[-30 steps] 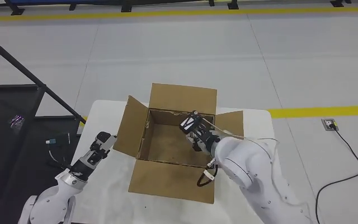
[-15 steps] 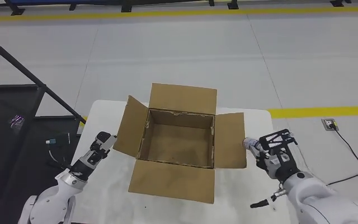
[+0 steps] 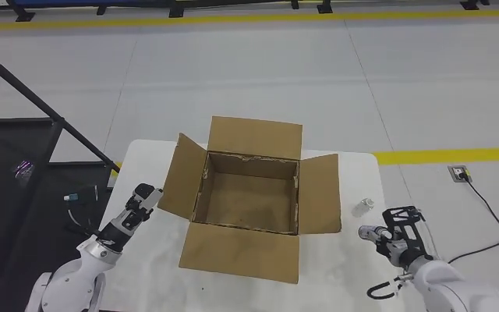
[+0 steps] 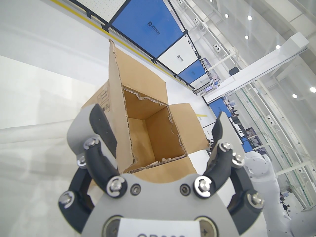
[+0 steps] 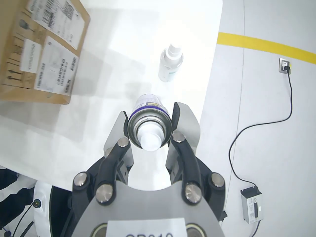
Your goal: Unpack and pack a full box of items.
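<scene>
From above you see the box (image 3: 318, 195) on the table (image 3: 355, 175), flaps open, with the left gripper (image 3: 145, 195) just beside its left flap and the right gripper (image 3: 378, 232) near the table's right edge. Left wrist: the fingers (image 4: 102, 127) are spread and empty, facing the box. Right wrist: the jaws clamp a can (image 5: 148, 107); a spray bottle (image 5: 170, 62) stands near it, apart.

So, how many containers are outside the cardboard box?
2. A white spray bottle stands on the table beside the cardboard box; an aerosol can is held in the right gripper nearby. The box flaps could hide more.
</scene>
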